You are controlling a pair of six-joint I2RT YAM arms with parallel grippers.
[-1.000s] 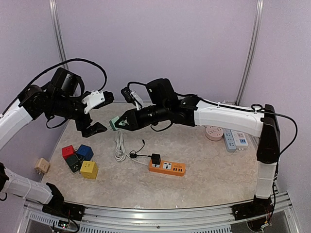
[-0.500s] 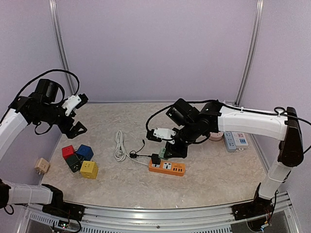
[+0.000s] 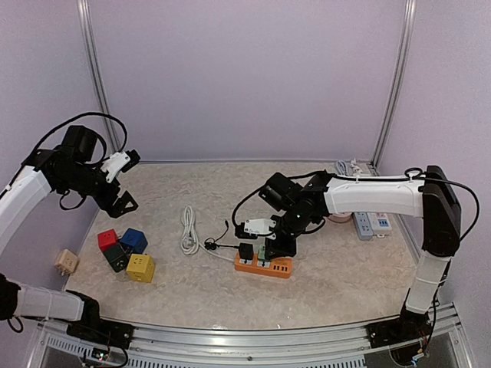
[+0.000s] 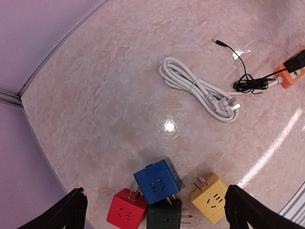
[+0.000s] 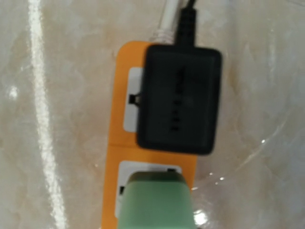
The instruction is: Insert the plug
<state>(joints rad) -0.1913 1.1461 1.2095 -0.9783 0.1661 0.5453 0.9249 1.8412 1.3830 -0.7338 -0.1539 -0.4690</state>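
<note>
Table top [image 4: 119, 95]: stone-look sheet, polished; you get hard glare spots and streaks off it.
Orange power strip [image 5: 110, 152]: smooth moulded plastic, slight sheen.
Black adapter [image 5: 178, 98]: matt plastic, lettering moulded into its face.
Green plug [image 5: 155, 202]: plastic, satin rather than glossy; it is blurred for you.
White cable [image 4: 200, 88]: smooth rubbery sheath.
Blue cube [image 4: 157, 180], yellow cube [image 4: 209, 198]: smooth plastic, dull shine.
Front rail [image 3: 253, 341]: bare metal, ribbed.

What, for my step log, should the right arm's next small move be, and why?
Probably press the green plug straight down: the right wrist view shows it held over the free socket of the orange power strip, beside the black adapter, apparently not yet seated.
</note>
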